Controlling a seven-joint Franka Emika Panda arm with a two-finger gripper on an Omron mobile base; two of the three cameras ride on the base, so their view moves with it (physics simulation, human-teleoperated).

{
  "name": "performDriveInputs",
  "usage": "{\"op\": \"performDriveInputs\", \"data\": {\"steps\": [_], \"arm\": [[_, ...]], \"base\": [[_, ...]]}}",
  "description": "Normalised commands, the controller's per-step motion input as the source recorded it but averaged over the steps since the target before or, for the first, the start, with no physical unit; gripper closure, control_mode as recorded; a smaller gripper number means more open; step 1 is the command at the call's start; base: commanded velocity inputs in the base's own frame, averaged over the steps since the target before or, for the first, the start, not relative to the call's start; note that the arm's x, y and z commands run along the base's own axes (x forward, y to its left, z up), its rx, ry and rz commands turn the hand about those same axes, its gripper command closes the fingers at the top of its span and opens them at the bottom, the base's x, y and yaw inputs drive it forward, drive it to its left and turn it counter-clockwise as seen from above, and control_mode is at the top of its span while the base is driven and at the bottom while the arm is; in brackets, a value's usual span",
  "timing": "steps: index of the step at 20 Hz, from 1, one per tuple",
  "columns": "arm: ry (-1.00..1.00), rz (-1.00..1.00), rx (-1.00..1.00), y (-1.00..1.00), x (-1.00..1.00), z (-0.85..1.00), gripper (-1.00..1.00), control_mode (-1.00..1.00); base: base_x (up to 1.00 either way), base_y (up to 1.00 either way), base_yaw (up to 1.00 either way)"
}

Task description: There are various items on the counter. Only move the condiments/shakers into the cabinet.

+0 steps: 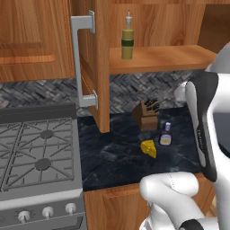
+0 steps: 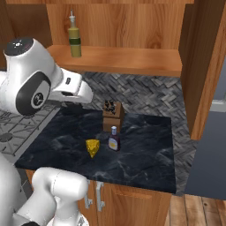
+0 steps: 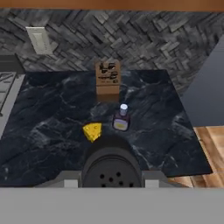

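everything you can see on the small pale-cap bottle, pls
The small bottle is squat, dark purple, with a pale label, a narrow neck and a pale cap. It stands upright on the black marbled counter, in front of the knife block, beside the cheese wedge. Nothing touches it but the counter.

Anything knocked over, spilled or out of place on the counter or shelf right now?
Nothing stands out. The tall bottle stands upright on the cabinet shelf; the small pale-capped bottle, cheese wedge and knife block sit upright and apart on the counter.
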Motion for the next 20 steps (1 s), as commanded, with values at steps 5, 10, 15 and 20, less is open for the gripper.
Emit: {"op": "performDriveInputs", "data": {"steps": [5, 10, 15, 20], "arm": [[-0.31, -0.02, -0.08, -0.01, -0.27, 0.68, 1.0, -1.0], [-0.11, 0.0, 0.01, 0.0, 0.0, 0.29, 1.0, -1.0], [-0.26, 0.0, 0.06, 0.0, 0.05, 0.89, 1.0, -1.0], [-0.14, 0.0, 0.0, 0.01, 0.23, 0.65, 1.0, -1.0]], "base": [[0.0, 0.0, 0.0], [0.0, 0.0, 0.0], [0.0, 0.0, 0.0], [0.0, 0.0, 0.0]]}}
